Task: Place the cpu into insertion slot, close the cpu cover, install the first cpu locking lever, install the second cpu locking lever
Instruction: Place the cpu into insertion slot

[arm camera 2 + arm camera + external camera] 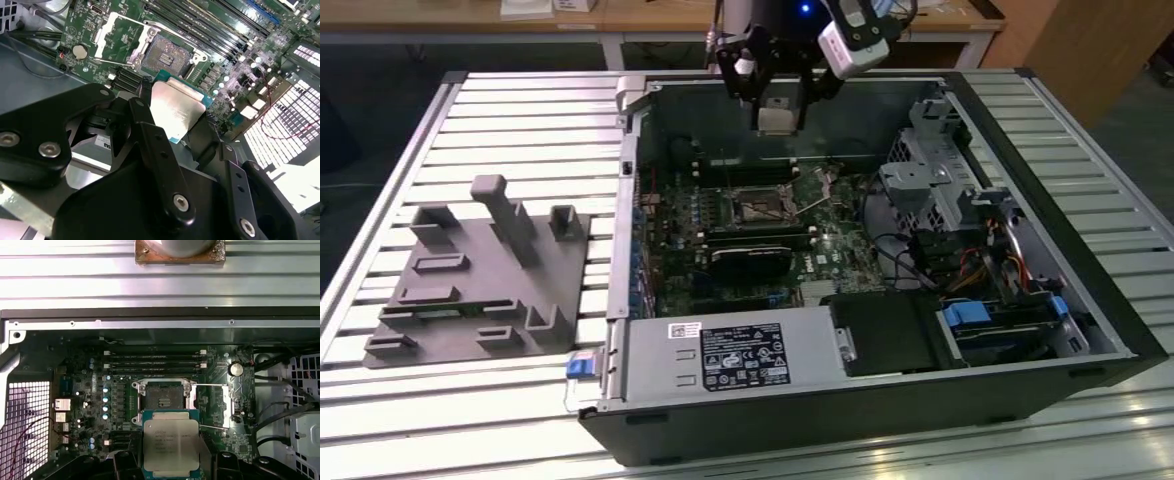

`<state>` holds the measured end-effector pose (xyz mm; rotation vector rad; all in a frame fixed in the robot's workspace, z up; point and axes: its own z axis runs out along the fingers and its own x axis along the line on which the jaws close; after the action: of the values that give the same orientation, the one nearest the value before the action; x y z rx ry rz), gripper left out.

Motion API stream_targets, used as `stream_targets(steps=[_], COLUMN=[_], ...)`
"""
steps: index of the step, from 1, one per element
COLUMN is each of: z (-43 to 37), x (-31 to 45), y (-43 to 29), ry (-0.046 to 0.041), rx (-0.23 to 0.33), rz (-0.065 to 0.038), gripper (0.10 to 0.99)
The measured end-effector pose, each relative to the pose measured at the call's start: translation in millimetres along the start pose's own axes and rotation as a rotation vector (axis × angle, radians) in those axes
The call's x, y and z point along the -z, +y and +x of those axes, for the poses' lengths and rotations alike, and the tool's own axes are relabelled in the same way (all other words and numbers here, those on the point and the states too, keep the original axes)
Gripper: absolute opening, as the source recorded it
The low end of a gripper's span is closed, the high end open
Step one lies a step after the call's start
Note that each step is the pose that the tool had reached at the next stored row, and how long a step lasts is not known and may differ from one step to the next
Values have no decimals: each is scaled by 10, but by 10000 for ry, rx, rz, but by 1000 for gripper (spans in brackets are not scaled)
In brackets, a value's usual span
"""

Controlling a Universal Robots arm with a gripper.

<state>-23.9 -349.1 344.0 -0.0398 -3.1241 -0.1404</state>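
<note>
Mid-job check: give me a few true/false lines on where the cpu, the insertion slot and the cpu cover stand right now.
1. The gripper holds the cpu. True.
2. The cpu sits in the insertion slot. False: the slot is empty, and the cpu is clear of it, in the gripper.
3. The cpu cover is swung open. True.
4. The computer case is closed up. False: its side is open and the board inside is exposed.

Arm (pixel 750 20) reaching in from above, gripper (pixel 777 115) pointing downward, its two black fingers (pixel 150 131) clamped on opposite edges of the cpu (pixel 170 442).
</note>
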Motion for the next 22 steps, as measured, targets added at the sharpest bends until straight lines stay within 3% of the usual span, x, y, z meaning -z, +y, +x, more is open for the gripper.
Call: stream_targets(steps=[2, 22], z=[-1, -6], x=[-62, -390], y=[-6, -35], ry=[-1, -2], rx=[0, 20], rz=[0, 1], gripper=[541, 541])
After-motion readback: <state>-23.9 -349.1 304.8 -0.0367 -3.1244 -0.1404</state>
